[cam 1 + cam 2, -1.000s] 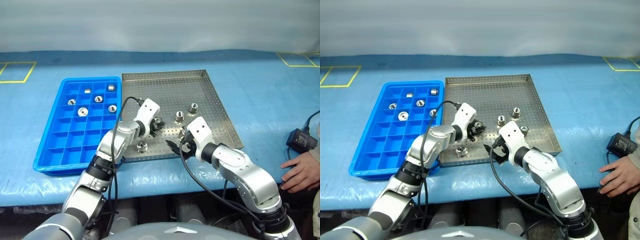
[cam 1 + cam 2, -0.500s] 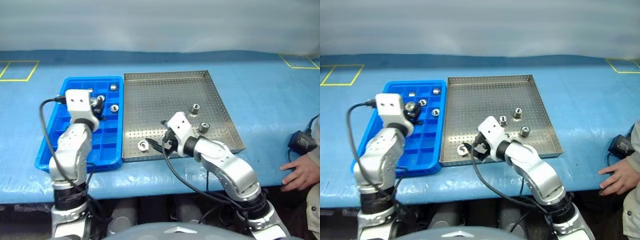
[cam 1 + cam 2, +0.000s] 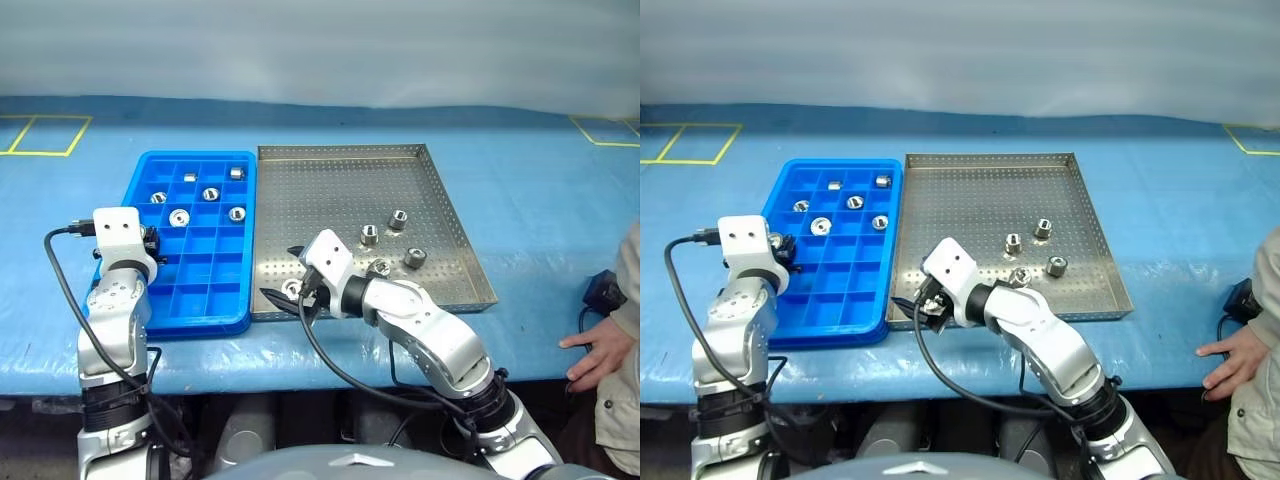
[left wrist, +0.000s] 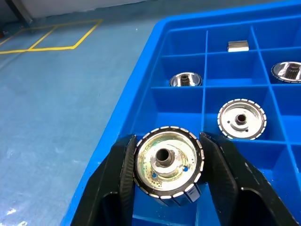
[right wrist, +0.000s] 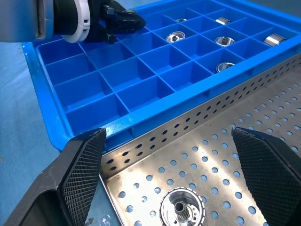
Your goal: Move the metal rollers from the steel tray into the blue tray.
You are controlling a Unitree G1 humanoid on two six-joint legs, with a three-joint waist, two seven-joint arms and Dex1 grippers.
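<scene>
Rollers: six metal rollers [image 3: 211, 194] lay in separate far compartments of the blue tray [image 3: 225, 318]; five more sat on the steel tray [image 3: 340, 180], one [image 5: 182, 211] near its front left corner and four [image 3: 398, 219] toward its right side.
Carried roller: a seventh roller [image 4: 168, 162], ribbed around its rim with a central hole, was pinched by its sides between the fingers [image 4: 122, 176] of the left hand [image 4: 167, 169], over the blue tray's left edge.
Left hand: partly closed, clamped on that roller.
Right hand: the right hand [image 5: 174, 174] stood fully spread and empty, its fingers either side of the front-corner roller without touching it.
Handling: the rollers looked stiff, dense and slick, likely to roll or slip; a pinch across the ribbed rim appeared the surest hold.
Trays: the two trays sat side by side, long edges touching, the blue one on the robot's left.
Bench: a blue sheet covered the bench [image 3: 520, 200], with yellow taped squares [image 3: 45, 135] at the far corners.
Surroundings: a pale wall ran behind; a person's hand [image 3: 590, 352] rested on the bench's right front edge, beside a black adapter [image 3: 605, 285].
</scene>
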